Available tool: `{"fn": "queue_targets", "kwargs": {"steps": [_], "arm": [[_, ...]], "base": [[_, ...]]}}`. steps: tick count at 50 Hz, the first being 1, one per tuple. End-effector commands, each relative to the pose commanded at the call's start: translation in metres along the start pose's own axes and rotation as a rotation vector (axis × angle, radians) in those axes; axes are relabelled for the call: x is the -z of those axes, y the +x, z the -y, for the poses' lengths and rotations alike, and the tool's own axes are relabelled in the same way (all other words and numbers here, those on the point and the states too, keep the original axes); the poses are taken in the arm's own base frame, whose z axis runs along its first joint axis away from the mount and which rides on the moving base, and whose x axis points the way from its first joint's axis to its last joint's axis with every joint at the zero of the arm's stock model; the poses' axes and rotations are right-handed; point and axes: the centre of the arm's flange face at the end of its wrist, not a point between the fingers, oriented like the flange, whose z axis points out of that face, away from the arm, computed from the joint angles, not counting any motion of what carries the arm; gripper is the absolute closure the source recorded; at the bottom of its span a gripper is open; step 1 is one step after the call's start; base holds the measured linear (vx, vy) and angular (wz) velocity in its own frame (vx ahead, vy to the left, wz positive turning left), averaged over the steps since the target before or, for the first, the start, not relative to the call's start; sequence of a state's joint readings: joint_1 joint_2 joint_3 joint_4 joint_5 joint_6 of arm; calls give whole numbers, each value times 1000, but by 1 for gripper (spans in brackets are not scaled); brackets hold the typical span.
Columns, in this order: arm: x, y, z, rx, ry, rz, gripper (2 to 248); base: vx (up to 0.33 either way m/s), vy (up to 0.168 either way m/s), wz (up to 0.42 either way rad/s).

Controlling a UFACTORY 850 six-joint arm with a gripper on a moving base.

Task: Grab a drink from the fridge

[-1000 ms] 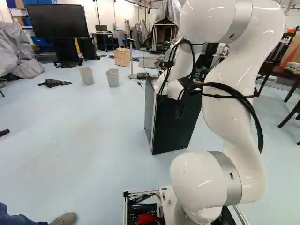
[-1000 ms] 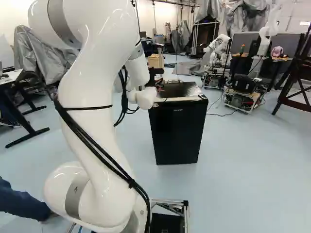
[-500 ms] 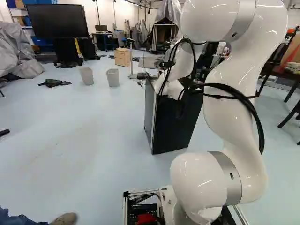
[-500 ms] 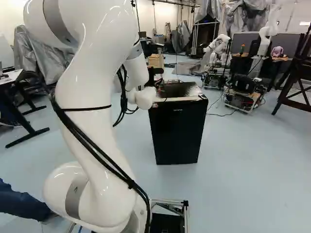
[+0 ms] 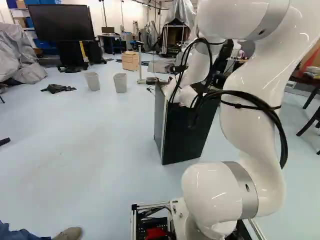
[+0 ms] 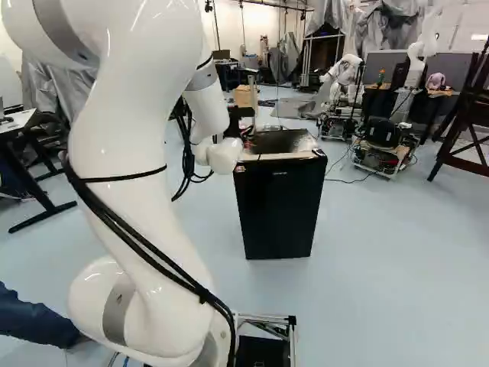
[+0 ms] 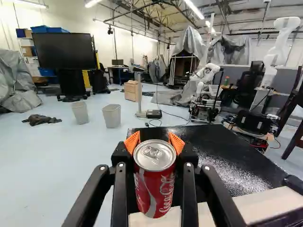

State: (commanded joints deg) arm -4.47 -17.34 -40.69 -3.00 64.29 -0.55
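Your fingers point(image 7: 121, 153) are pinching the red can point(image 7: 155, 189) from two sides, orange pads point(image 7: 176, 143) showing beyond it. The can is sitting upright in the grip, its silver lid and tab facing up, white lettering and a white band curving down its side. You're holding it by the near edge of the fridge's point(image 6: 279, 206) black top; whether it is touching there you cannot tell. Since half a second ago your arm point(image 6: 145, 115) is drawing its upper part back toward the base point(image 5: 150, 205), taking the can along. It's bending over high up and reaching down toward the fridge, which is staying put.
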Motion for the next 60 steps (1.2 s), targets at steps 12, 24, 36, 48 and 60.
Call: {"fn": "queue_targets", "kwargs": {"steps": [12, 24, 36, 48, 60], "arm": [[27, 2, 5, -4, 4, 34, 149], [62, 1, 11, -8, 9, 76, 149], [103, -3, 17, -12, 15, 125, 149], [142, -10, 21, -16, 20, 171, 149], [174, -19, 25, -19, 25, 210, 149]], "base": [[0, 0, 0], [0, 0, 0], [0, 0, 0], [0, 0, 0], [0, 0, 0]]}}
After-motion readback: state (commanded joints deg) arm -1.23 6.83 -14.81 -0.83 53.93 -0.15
